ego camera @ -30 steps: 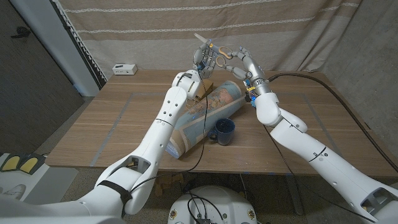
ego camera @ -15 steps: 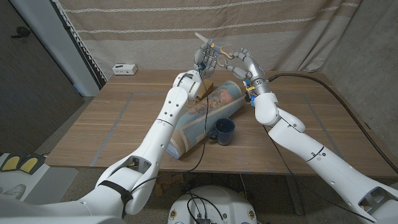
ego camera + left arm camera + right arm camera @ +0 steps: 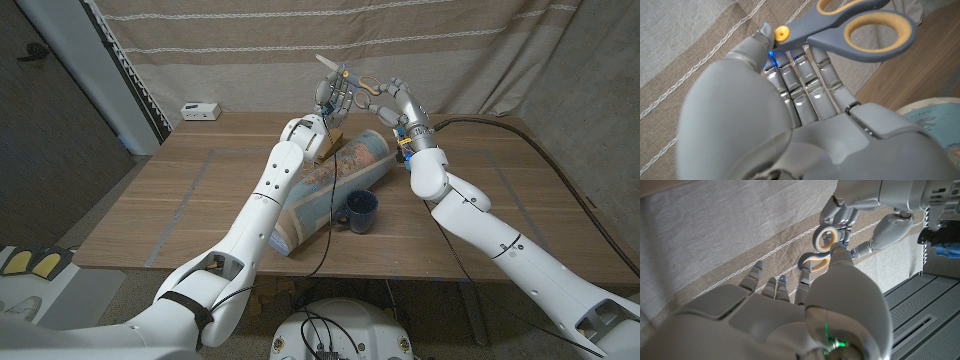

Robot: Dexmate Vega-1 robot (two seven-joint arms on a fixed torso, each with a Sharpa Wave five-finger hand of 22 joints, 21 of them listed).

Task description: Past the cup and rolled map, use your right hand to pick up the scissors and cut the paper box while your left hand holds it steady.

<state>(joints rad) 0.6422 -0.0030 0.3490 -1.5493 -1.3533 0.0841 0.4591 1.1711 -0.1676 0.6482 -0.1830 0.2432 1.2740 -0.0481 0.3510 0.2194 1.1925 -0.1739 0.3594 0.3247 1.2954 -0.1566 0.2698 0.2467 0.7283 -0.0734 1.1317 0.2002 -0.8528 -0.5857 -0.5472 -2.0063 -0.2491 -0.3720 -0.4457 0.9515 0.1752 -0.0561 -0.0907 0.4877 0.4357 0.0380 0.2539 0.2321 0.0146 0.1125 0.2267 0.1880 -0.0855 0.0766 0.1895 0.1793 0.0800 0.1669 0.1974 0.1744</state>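
Grey scissors (image 3: 352,78) with yellow-orange handle loops (image 3: 875,30) hang in the air above the table's far side, between my two raised hands. My left hand (image 3: 335,97) has its thumb by the pivot (image 3: 781,33), its fingers closed on the scissors; one blade tip sticks out above it. My right hand (image 3: 397,97) reaches the loops (image 3: 812,260) with its thumb, other fingers spread; whether it grips them is unclear. The brown paper box (image 3: 331,142) stands on the table under my left wrist, behind the rolled map (image 3: 320,190) and the dark blue cup (image 3: 360,210).
A small white device (image 3: 200,110) lies at the table's far left corner. A striped curtain (image 3: 450,50) hangs close behind the table. Black cables run from my right wrist off the right side. The wooden table (image 3: 180,210) has bare surface left of the map.
Both hands and the scissors between them have drifted slightly to the right. The box, map and cup have not moved.
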